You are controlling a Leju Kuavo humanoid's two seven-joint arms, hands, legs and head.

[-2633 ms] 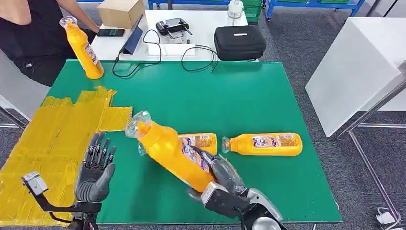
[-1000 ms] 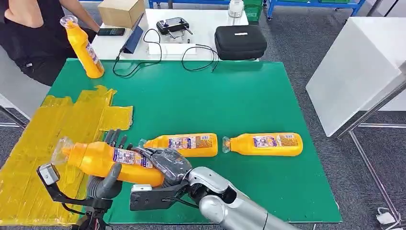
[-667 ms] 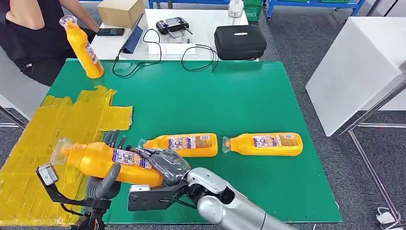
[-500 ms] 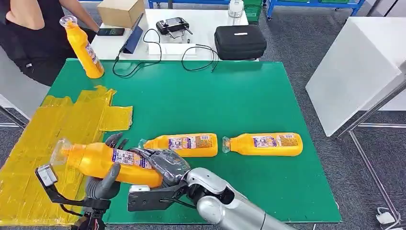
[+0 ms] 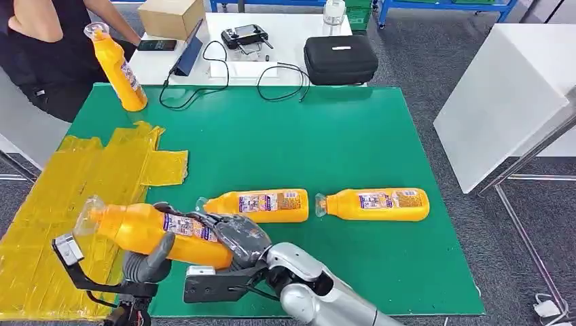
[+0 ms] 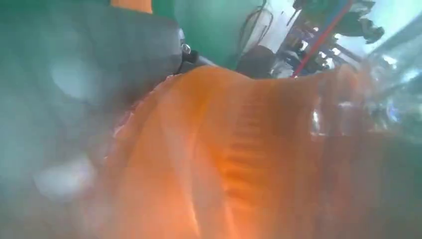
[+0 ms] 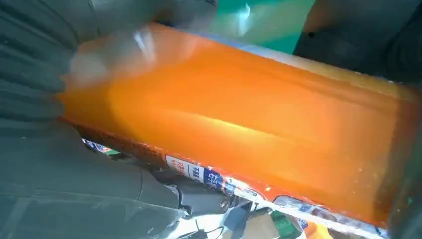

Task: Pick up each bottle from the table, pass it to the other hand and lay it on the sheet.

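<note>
The step in hand looks to be the handover. The held bottle [image 5: 153,231] lies almost level in the air at the near edge of the yellow sheet [image 5: 61,204], with its clear cap end over the sheet. The right robot hand [image 5: 234,234] wraps the bottle's base end with its fingers closed around it. The left robot hand [image 5: 146,261] is under the middle of the bottle with the thumb up against its side; the other fingers are behind the bottle, so I cannot tell if this hand already grips or only supports.

To do this step well, I think the left robot hand should close firmly around the body before the right one lets go, because the bottle is round and looks smooth, and it could roll out. The right should then open slowly and pull back away from the sheet.

Count: four orange bottles. One is in the robot hands. Two lie on the green tabletop [image 5: 326,136], a middle bottle [image 5: 261,205] near the sheet and a far bottle [image 5: 377,204] beyond it. One upright bottle [image 5: 119,68] is at the sheet's far end, beside a person [image 5: 47,47]. There is one sheet, and no bottle lies on it yet.
</note>
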